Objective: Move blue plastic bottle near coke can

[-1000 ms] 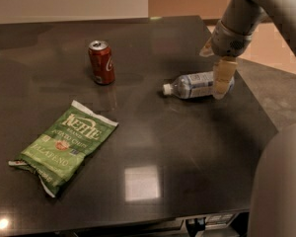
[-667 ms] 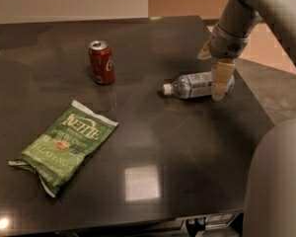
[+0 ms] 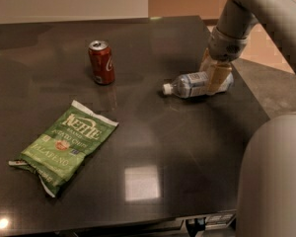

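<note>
The blue plastic bottle (image 3: 191,84) lies on its side on the dark table (image 3: 187,147), right of centre, with its white cap pointing left. My gripper (image 3: 215,76) is down over the bottle's base end, at table level. The bottle rests on the table. The coke can (image 3: 101,62) stands upright to the far left of the bottle, well apart from it.
A green Kettle chip bag (image 3: 64,144) lies flat at the front left. The table's right edge runs just past the gripper. My arm's large grey link (image 3: 276,177) fills the front right corner.
The gripper stays over the bottle's base end. The bottle and the can have not moved. The grey arm link in the foreground has crept a little to the left.
</note>
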{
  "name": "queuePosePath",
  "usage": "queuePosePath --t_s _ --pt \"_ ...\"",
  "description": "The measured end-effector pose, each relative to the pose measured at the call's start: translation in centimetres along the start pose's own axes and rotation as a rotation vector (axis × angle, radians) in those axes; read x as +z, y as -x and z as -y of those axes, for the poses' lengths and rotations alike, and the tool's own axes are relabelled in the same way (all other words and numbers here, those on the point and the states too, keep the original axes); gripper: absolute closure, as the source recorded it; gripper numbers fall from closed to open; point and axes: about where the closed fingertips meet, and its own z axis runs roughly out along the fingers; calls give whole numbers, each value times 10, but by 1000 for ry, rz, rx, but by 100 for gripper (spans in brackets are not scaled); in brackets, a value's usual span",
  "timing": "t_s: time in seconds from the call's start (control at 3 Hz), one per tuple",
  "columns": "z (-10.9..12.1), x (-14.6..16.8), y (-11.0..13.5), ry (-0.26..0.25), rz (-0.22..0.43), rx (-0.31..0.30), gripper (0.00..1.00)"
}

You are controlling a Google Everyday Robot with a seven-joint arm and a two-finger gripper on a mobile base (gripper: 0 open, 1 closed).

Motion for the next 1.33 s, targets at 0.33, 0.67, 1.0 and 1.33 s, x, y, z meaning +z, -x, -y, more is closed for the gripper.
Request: queuePosePath --t_s 0.33,0.67,1.0,1.33 --pt "1 -2 6 -1 -2 5 64" --pt "3 -14 31 -14 17 -8 88" --pt "8 -22 58 -24 38 -28 100" --pt "12 -24 87 -24 59 -59 100"
